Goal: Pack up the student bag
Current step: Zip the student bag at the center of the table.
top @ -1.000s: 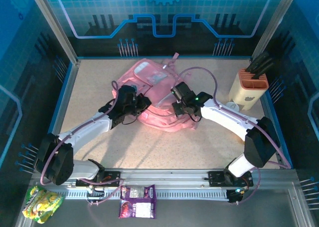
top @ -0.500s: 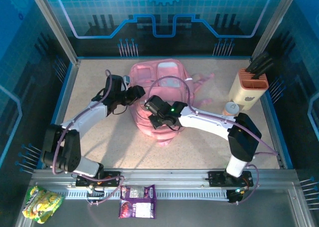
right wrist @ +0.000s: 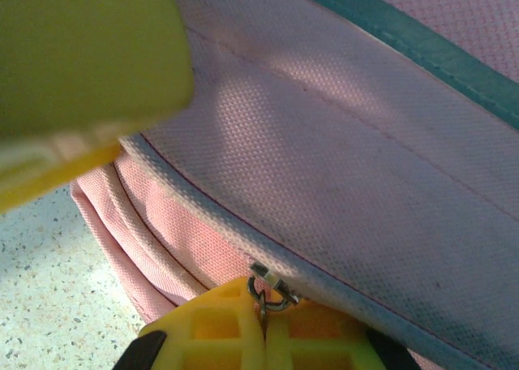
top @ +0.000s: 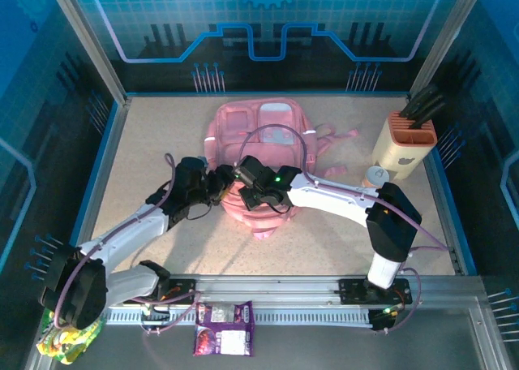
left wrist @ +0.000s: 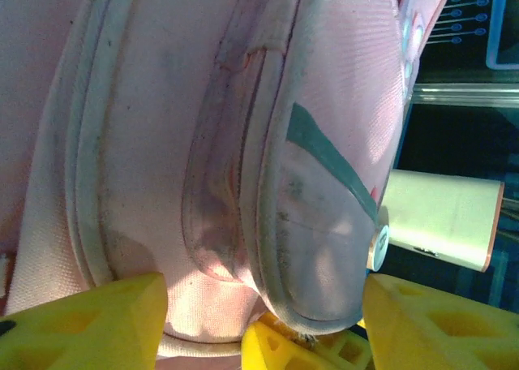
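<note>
1. The top view places the student bag (top: 258,131) mid-table, pocket panels up, with its straps (top: 332,135) trailing right. Both arms meet at its near end.
2. The right wrist view adds that the right gripper (right wrist: 263,309) is pinched tight on a metal zip pull (right wrist: 269,287) at the bag's seam.
3. The left wrist view shows the left gripper (left wrist: 261,285) with fingers spread wide and the bag's rounded end bulging between them. A cream knife block (left wrist: 438,220) stands beyond.
4. A second ago the bag lay skewed. Now it lies straight, and the right gripper has moved left over its near half.
5. The table (top: 146,151) is bare on the left and near sides. The knife block sits by the right rear corner, well apart from the bag.
</note>
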Robot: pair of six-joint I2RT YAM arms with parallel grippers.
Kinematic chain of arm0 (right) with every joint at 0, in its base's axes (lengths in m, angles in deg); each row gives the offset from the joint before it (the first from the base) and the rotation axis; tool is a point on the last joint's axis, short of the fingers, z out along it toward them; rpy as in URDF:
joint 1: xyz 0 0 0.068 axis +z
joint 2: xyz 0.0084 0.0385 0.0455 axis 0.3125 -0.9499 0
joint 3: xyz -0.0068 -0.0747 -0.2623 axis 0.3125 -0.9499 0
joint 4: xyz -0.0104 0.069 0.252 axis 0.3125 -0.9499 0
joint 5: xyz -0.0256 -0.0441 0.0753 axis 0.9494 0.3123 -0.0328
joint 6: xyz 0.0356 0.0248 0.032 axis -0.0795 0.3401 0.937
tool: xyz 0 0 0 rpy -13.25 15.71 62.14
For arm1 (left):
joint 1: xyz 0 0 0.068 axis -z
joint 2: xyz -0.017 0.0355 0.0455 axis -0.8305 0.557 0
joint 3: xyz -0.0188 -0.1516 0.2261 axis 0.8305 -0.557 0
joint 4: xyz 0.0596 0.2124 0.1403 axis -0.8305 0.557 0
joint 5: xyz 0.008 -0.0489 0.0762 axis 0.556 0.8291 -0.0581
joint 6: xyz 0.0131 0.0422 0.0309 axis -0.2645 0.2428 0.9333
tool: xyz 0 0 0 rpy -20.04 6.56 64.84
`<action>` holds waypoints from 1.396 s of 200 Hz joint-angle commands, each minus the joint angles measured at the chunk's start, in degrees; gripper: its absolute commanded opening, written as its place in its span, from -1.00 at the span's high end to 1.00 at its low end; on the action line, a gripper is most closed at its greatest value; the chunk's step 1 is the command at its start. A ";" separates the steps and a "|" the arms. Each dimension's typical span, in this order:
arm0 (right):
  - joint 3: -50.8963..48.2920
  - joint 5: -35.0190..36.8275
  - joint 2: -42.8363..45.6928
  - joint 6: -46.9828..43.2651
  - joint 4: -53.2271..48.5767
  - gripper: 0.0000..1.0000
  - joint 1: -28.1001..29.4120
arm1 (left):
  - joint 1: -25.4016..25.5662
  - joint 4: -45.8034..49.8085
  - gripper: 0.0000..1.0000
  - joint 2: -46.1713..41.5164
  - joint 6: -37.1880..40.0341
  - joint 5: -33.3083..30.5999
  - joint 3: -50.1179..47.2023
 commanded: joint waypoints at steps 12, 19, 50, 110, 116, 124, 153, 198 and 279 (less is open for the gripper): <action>-0.81 -1.33 -0.25 0.76 2.29 1.00 0.17 | 0.87 -4.03 -0.12 2.79 -7.03 -6.55 0.48; -0.83 -1.20 -0.32 0.80 2.31 1.00 0.18 | 0.97 -4.64 -0.08 3.70 -7.02 -6.60 1.14; -0.73 0.95 0.45 0.53 -0.21 1.00 0.15 | 0.68 0.61 0.44 4.99 -3.11 -10.11 5.07; -10.24 1.54 8.95 -0.69 -5.06 1.00 -5.53 | -11.09 9.23 1.00 6.32 13.61 -6.36 12.38; -11.65 1.53 10.02 -0.93 -5.22 1.00 -7.04 | -12.26 10.78 1.00 7.35 16.34 -5.75 14.45; -13.15 1.66 11.18 -1.22 -5.63 1.00 -9.01 | -13.79 12.83 1.00 8.99 19.45 -5.07 16.97; -12.74 -0.14 12.24 -3.07 -6.06 1.00 -11.42 | -16.55 13.74 1.00 15.87 27.12 -1.28 23.21; -6.28 -6.47 8.09 -0.19 -2.24 1.00 -6.34 | -14.75 8.77 -0.23 10.29 16.82 2.36 17.18; -6.86 -6.01 5.59 -1.64 -1.04 1.00 -6.28 | -0.37 -3.34 -0.41 6.47 -6.69 -9.44 7.31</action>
